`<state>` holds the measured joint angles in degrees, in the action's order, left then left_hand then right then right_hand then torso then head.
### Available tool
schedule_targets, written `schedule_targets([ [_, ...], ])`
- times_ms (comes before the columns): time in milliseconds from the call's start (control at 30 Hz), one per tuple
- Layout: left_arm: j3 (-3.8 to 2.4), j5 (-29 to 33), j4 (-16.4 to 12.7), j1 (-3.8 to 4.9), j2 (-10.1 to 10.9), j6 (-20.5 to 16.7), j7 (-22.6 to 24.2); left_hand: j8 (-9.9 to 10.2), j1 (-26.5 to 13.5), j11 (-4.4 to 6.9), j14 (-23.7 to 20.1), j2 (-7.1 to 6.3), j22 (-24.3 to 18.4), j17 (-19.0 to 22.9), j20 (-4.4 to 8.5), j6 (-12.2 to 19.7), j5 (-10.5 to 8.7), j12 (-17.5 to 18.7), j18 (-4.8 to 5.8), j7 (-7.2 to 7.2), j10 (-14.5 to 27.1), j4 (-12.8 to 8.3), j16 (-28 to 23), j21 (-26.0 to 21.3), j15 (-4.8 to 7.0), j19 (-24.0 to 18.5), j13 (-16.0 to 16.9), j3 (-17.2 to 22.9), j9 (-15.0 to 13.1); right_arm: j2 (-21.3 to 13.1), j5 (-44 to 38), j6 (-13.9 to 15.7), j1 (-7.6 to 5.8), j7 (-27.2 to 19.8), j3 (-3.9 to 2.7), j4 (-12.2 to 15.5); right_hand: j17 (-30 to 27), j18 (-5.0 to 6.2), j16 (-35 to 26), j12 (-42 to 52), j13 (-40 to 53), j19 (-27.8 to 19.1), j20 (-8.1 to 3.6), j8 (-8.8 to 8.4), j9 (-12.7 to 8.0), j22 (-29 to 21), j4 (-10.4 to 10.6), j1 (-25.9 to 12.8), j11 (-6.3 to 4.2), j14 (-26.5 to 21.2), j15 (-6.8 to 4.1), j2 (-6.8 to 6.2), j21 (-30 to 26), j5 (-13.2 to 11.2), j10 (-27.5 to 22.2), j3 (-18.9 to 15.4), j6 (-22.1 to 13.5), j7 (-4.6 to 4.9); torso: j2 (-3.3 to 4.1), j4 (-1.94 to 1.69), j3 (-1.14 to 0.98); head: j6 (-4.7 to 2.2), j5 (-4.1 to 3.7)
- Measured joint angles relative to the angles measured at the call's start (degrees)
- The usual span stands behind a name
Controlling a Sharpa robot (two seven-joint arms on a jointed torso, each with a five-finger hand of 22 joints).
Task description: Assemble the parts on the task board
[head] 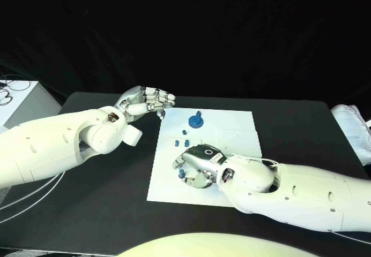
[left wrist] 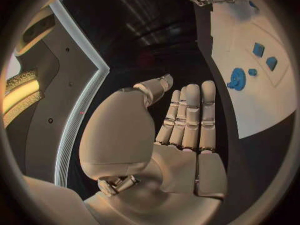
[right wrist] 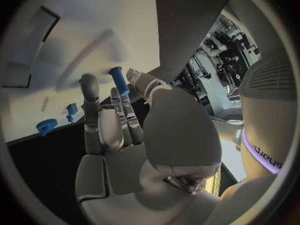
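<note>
Right hand [right wrist: 119,135] is open around a blue peg [right wrist: 119,81] on the board [head: 232,126]; left hand [head: 145,101] empty, fingers loosely apart. A loose pinch could drop it.

L hand [left wrist: 181,135] open, beside task board [left wrist: 250,100]

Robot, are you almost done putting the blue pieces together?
Not yet. A blue gear already stands on the task board. My right hand is open around a blue peg on the board. My left hand waits empty beside it. Small blue parts still lie loose.
</note>
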<state>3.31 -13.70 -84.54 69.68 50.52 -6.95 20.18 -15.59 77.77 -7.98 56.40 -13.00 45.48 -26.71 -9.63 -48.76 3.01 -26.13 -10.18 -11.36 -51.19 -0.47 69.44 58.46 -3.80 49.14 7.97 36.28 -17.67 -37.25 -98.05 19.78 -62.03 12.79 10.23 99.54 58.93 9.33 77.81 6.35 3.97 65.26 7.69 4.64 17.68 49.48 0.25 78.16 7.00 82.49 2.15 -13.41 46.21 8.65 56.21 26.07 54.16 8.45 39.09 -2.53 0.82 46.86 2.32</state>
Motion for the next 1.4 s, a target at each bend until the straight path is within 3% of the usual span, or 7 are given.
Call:
schedule_targets([
  [467, 0.0, 0.0, 0.0, 0.0, 0.1, 0.1, -0.1, 0.0, 0.0, -0.22, 0.0, 0.0, 0.0, 0.0, 0.0, 0.0, 0.0, 0.0, 0.0, 0.0, 0.2, 0.0, 0.0, 0.0, 0.0, 0.0, 0.0, 0.0, -0.1, -4.0, 1.2, 4.3, 0.07, -0.9, -0.2, 2.0, -7.9, 0.01, -1.7, 8.6, 0.8, -3.5, 1.04, -0.45, -0.5, -3.7, 6.4, 6.9, 0.97, -4.5, 1.02, 1.87, -6.7, 0.6, -7.8, -13.0, -2.5, -0.34, 0.0, -0.01, -0.08, -0.34, -0.38],
  [733, 0.0, 0.0, 0.1, -0.02, 0.2, 0.2, -0.2, 0.0, 0.0, -0.22, 0.0, 0.0, 0.0, 0.0, 0.0, 0.0, 0.0, 0.0, 0.0, 0.0, 0.2, 0.0, 0.0, 0.0, 0.0, 0.0, 0.0, 0.0, 0.0, -13.0, 10.8, 6.9, -4.44, -1.6, -1.0, 4.8, -1.7, 0.73, 1.2, 14.4, 1.0, 3.4, -1.02, 1.27, -0.2, 2.1, 12.1, 4.1, -0.96, 0.6, -0.94, 1.19, -0.5, -1.8, 4.9, -11.9, 1.0, 1.38, -0.13, 0.08, 0.01, -1.12, -2.52],
  [833, 0.0, 0.0, 0.1, -0.02, 0.3, 0.2, -0.2, 0.0, 0.0, -0.22, 0.0, 0.0, 0.0, 0.0, 0.0, 0.0, 0.0, 0.0, 0.0, 0.0, 0.2, 0.0, 0.0, 0.0, 0.0, 0.0, 0.0, 0.0, 0.0, -16.4, 16.0, 6.9, -6.21, -1.5, -1.05, 5.2, 0.0, -0.04, 1.6, 16.0, 2.2, 5.3, -1.52, 2.48, 0.2, 4.0, 14.7, 1.8, -0.91, 1.4, -1.79, 0.81, 1.7, -2.5, 8.6, -13.7, 2.4, 0.73, -0.23, 0.22, 0.02, -1.37, -3.64],
  [900, 0.0, 0.0, 0.1, -0.04, 0.4, 0.2, -0.2, 0.0, 0.0, -0.22, 0.0, 0.0, 0.0, 0.0, 0.0, 0.0, 0.0, 0.0, 0.0, 0.0, 0.2, 0.0, 0.0, 0.0, 0.0, 0.0, 0.0, 0.0, 0.0, -19.0, 19.6, 6.6, -7.12, -1.1, -1.08, 5.6, 2.3, -0.04, 2.5, 18.3, 4.3, 7.0, -2.2, 3.76, 0.7, 6.0, 16.2, 0.3, -2.46, 1.5, -2.81, 1.07, 3.8, -2.5, 13.2, -15.7, 3.5, -0.21, -0.32, 0.31, 0.04, -1.51, -4.23],
  [1067, 0.02, 0.0, -0.1, -0.05, 0.5, 0.2, -0.2, 0.0, 0.0, -0.21, 0.0, 0.0, 0.0, 0.0, -0.22, 0.0, 0.0, 0.0, 0.01, 0.0, 0.2, 0.0, 0.0, 0.0, 0.0, 0.2, 0.0, 0.0, 0.0, -24.3, 25.2, 4.3, -7.91, 0.9, -0.76, 7.4, 14.0, -2.26, 7.2, 47.0, 36.8, 12.1, -4.4, 9.57, 5.3, 14.4, 16.2, -2.2, -5.99, 1.5, -4.63, 3.71, 12.7, -2.3, 19.7, -21.8, 4.5, -3.06, -0.52, 0.48, 0.05, -1.76, -5.85],
  [1200, 0.02, 0.0, -0.3, -0.11, 0.6, 0.2, -0.2, 0.0, 0.0, -0.22, 0.0, 0.0, 0.0, 0.0, -0.21, 0.0, 0.0, 0.0, 0.01, 0.0, 0.2, 0.0, 0.0, 0.0, 0.0, 0.2, 0.0, 0.0, 0.0, -27.9, 26.7, 2.2, -7.96, 3.2, -0.35, 9.2, 16.0, -2.26, 8.0, 62.5, 57.2, 12.4, -4.2, 11.1, 7.0, 16.4, 16.4, -3.9, -5.86, 1.5, -4.63, 5.37, 14.0, -0.6, 22.2, -26.1, 3.4, -2.74, -0.6, 0.49, 0.07, -1.79, -6.72],
  [1400, 0.03, 0.0, -0.6, -0.18, 0.8, 0.2, -0.2, 0.0, 0.0, -0.21, 0.0, 0.0, 0.0, 0.0, -0.21, 0.0, 0.0, 0.0, 0.01, 0.0, 0.2, 0.0, 0.0, 0.0, 0.0, 0.2, 0.0, 0.0, 0.0, -31.1, 26.8, 0.7, -7.65, 7.0, 0.18, 11.0, 16.0, -3.16, 8.9, 67.8, 65.1, 13.3, -4.38, 11.75, 7.6, 18.2, 16.5, -5.8, -5.94, 1.5, -4.63, 7.25, 15.6, 1.0, 24.1, -29.8, 3.3, -2.65, -0.68, 0.57, 0.12, -1.83, -7.29],
])
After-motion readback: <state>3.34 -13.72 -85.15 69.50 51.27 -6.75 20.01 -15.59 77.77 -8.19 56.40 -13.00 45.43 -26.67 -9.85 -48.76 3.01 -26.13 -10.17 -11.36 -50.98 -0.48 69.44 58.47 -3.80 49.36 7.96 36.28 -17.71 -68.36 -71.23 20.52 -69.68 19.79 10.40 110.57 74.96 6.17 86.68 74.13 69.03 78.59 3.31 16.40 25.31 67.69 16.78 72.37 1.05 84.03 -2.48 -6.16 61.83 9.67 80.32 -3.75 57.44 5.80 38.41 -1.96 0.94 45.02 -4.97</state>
